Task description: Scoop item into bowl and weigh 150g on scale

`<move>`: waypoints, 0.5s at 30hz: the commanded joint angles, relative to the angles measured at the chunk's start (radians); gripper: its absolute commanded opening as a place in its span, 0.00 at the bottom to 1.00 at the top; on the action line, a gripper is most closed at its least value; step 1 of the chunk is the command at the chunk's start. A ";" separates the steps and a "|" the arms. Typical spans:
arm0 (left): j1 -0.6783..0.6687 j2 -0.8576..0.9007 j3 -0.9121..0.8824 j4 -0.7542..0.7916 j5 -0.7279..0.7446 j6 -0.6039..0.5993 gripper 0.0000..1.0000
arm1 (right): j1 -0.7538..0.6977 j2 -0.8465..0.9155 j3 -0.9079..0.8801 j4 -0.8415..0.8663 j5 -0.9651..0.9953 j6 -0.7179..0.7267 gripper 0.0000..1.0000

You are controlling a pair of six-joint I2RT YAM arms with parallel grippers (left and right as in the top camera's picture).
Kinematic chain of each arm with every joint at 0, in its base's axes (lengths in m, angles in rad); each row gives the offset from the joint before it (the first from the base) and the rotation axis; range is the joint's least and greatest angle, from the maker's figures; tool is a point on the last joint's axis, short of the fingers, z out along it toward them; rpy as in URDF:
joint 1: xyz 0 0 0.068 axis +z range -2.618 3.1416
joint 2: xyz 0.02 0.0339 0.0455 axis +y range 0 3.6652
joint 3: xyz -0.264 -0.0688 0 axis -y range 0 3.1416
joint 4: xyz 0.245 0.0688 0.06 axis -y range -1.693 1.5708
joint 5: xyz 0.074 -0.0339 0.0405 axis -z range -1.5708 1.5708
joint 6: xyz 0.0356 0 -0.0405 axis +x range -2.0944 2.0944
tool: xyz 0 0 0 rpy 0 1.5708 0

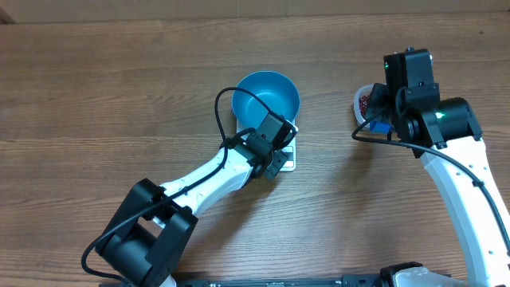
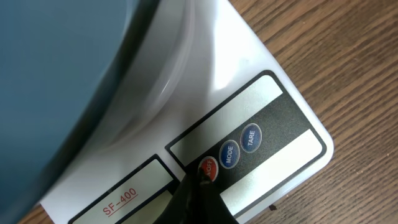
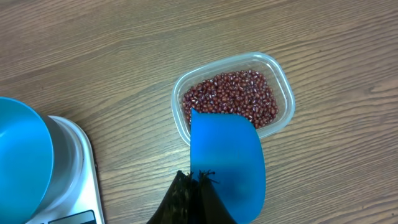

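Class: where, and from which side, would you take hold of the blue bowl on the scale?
Probably the far rim of the bowl, from straight above: it sits upright and open, and the left hand crowds the near side at the buttons of the scale.

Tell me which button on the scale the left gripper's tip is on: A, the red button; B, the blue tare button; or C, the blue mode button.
A: in the left wrist view the closed left gripper has its tip on the red button of the scale, next to the blue mode button.
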 commanded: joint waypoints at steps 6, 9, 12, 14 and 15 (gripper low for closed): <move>0.003 0.014 -0.008 -0.003 0.040 0.055 0.04 | 0.003 -0.009 0.034 0.008 0.002 0.017 0.04; 0.003 0.014 -0.008 -0.012 0.040 0.048 0.04 | 0.003 -0.009 0.034 0.008 0.002 0.017 0.04; 0.003 0.014 -0.008 -0.010 0.037 0.038 0.04 | 0.003 -0.009 0.034 0.008 0.002 0.017 0.04; 0.003 0.014 -0.008 -0.007 0.037 0.038 0.04 | 0.003 -0.009 0.034 0.008 0.002 0.017 0.04; 0.003 0.015 -0.008 -0.007 0.037 0.038 0.04 | 0.003 -0.009 0.034 0.008 0.002 0.017 0.04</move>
